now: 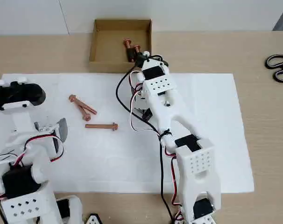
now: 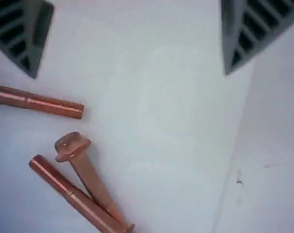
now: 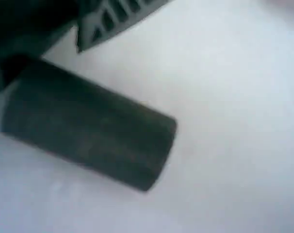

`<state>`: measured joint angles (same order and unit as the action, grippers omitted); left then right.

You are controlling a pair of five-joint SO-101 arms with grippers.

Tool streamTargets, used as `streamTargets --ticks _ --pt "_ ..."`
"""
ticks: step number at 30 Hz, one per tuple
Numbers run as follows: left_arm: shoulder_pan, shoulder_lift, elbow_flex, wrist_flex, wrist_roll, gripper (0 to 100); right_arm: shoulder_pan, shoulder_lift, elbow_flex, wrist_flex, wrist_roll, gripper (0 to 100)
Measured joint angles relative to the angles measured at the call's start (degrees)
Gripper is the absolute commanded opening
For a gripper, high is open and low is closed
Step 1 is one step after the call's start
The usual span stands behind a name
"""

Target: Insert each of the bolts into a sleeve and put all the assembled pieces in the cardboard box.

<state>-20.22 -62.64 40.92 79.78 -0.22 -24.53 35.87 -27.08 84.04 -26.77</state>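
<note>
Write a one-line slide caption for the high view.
Three loose bolts lie on the white sheet, while assembled pieces already sit in the cardboard box.

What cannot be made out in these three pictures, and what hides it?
Right gripper, right wrist view: blurred, open or shut unclear.
Sleeve, right wrist view: one end behind the gripper.
Pieces in the cardboard box, high view: partly covered by the right arm.
Scissors, high view: cut by the edge.
</note>
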Motion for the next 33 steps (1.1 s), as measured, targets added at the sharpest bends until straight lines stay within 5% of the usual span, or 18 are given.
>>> streamTargets --ticks 8,14,33 --pt "0.00 0.00 1.14 0.00 0.00 23 -0.53 3.69 -0.18 -0.88 1.32 18.3" --pt "0.00 0.00 1.23 0.00 0.00 23 -0.09 4.84 -0.26 -0.79 5.01 0.5" --pt "0.00 0.00 1.23 0.00 0.00 23 0.53 -0.97 0.09 10.90 14.95 0.4"
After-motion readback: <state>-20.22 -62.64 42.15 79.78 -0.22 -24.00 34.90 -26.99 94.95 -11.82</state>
